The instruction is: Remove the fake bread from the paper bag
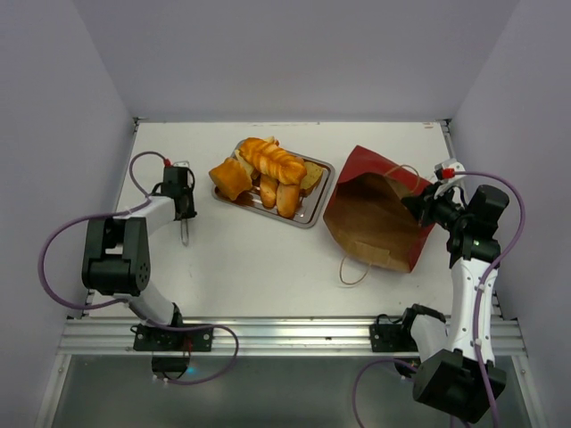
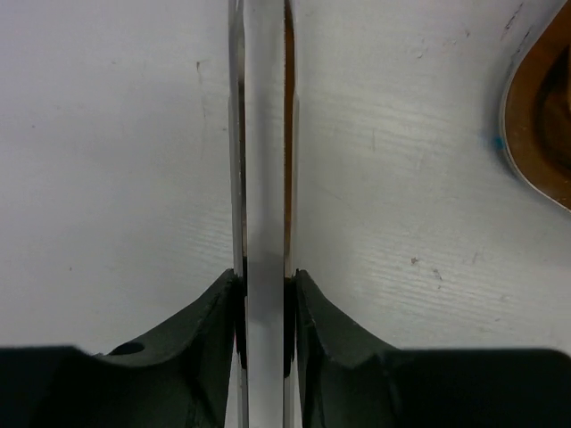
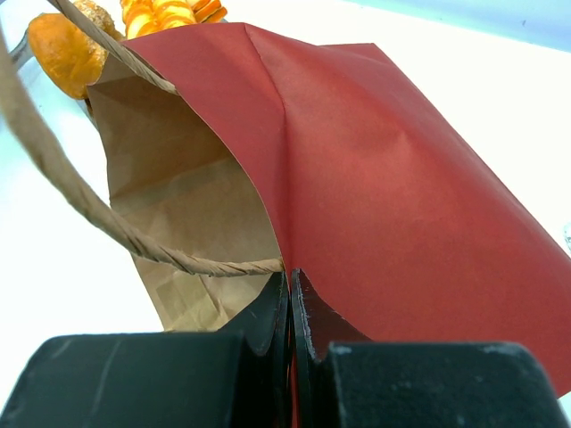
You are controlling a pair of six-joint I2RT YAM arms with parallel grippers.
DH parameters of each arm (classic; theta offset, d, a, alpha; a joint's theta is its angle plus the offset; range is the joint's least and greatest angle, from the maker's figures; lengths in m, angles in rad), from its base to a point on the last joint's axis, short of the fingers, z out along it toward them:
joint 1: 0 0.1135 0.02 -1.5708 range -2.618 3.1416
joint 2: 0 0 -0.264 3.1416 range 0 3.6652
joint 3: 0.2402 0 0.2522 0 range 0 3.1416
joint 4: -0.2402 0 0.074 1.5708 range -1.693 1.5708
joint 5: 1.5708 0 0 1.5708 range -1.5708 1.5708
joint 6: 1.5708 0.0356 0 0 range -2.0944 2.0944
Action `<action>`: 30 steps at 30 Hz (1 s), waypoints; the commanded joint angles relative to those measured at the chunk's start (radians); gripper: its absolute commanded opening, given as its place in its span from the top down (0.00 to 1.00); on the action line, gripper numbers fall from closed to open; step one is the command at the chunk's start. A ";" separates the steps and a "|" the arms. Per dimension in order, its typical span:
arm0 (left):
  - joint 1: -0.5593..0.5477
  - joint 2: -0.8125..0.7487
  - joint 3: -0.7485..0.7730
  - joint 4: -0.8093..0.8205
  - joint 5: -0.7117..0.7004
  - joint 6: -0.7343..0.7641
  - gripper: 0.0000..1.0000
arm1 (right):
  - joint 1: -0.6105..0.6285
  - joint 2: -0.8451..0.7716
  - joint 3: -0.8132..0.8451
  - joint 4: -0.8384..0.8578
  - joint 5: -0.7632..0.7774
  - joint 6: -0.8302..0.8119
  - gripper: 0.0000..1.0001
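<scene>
Pinching the dark-red paper bag's (image 1: 379,214) rim, the right gripper (image 3: 291,294) is aiming its mouth leftward at the left gripper (image 1: 184,234), whose jaws are nearly together around a long metal utensil.

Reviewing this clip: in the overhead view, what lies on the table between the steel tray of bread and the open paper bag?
Nothing: in the top view the tray and the paper bag sit nearly edge to edge, with only a thin sliver of bare table between them.

No readable text on anything
</scene>
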 commanded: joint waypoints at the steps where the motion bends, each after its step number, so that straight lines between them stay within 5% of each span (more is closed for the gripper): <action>1: 0.020 0.026 0.002 0.025 0.025 0.017 0.65 | -0.004 0.001 0.031 0.004 -0.037 0.012 0.98; 6: 0.025 0.080 0.027 -0.028 0.048 -0.006 0.36 | -0.006 0.001 0.033 -0.001 -0.035 0.015 0.98; 11: 0.053 0.074 0.028 -0.047 0.077 -0.040 0.21 | -0.004 -0.002 0.062 -0.027 -0.025 0.013 0.98; 14: 0.054 -0.003 0.043 -0.064 0.100 -0.061 0.01 | -0.004 0.013 0.137 -0.071 -0.022 0.019 0.98; 22: 0.054 -0.331 0.042 -0.105 0.138 -0.094 0.00 | -0.004 0.118 0.399 -0.209 0.073 0.189 1.00; 30: 0.053 -0.647 -0.084 -0.053 0.239 -0.094 0.00 | -0.004 0.213 0.557 -0.246 0.313 0.597 1.00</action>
